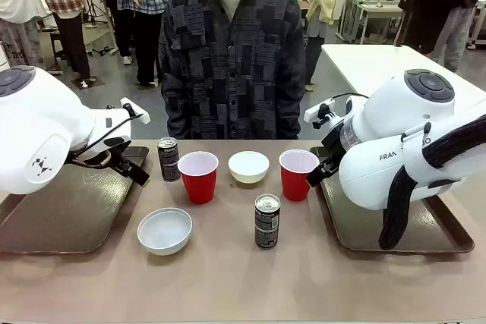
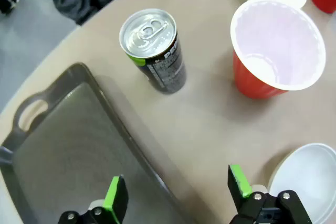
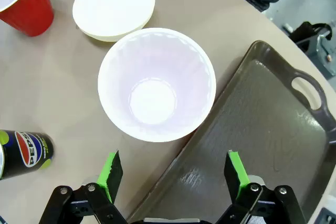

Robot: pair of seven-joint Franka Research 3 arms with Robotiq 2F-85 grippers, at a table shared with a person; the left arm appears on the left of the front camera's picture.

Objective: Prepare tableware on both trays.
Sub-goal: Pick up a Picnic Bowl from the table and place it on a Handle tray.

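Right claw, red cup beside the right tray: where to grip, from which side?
Pinch the rim of the red cup from above, one finger inside, one outside, on the side nearest the right claw. It stands upright, mouth open and empty, just ahead of the open claw; its tapered wall may slip in a side squeeze, and the right tray crowds one flank.

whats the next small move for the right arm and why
Probably ease the right gripper forward and down over the red cup. Its jaws are open with nothing held. The cup stands upright on the table just ahead of it, beside the rim of the right tray. That tray looks bare, so this cup seems the shortest pick.
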